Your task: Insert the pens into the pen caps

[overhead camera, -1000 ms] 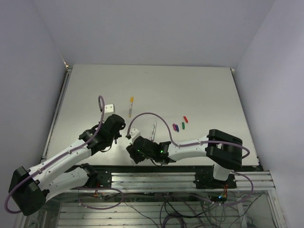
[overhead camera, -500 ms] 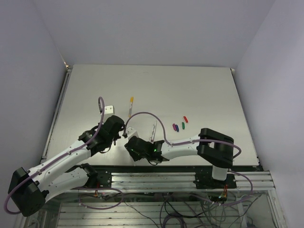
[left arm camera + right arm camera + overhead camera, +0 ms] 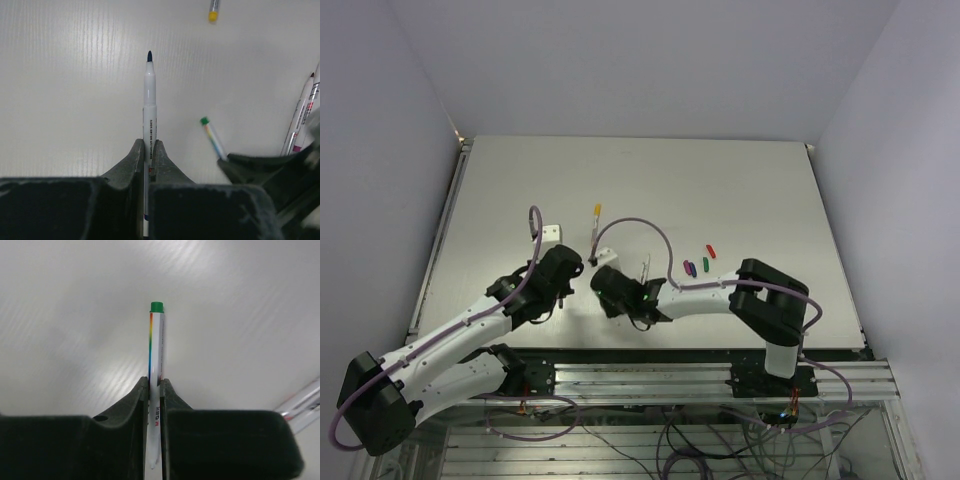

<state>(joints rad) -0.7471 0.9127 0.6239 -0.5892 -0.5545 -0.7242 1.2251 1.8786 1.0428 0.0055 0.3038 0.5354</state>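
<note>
Light grey-white table top (image 3: 720, 180) fills the overhead view, with both arm bases at its near edge. White-and-black left arm (image 3: 460, 335) reaches in from the lower left. White-and-black right arm (image 3: 710, 295) folds in from the lower right toward the left. Their wrists sit just beside each other over the near-centre of the table. Left gripper (image 3: 149, 145): dark fingers pinched tight on a thin white marker pen with a dark blue tip (image 3: 149, 95). This blue-tipped pen sticks straight out ahead of the fingers, tip bare, over the table. Right gripper (image 3: 155, 383): dark fingers clamped on a thin white marker pen with a green end and a rainbow stripe (image 3: 156, 345). This green-ended pen also points straight out from the fingers. In the left wrist view the green-ended pen is to the lower right of the blue-tipped pen, near it but not touching. A white pen with a yellow tip (image 3: 596, 224) lies on the table beyond the grippers. Two more white pens (image 3: 645, 270) lie side by side just right of the right gripper, tip colours hard to tell. Tiny stubby plastic pen caps lie loose on the table to the right of the pens: magenta cap (image 3: 687, 267) and blue cap (image 3: 693, 270) close together, green cap (image 3: 705, 264) just beside them, red cap (image 3: 711, 250) a little farther back.
</note>
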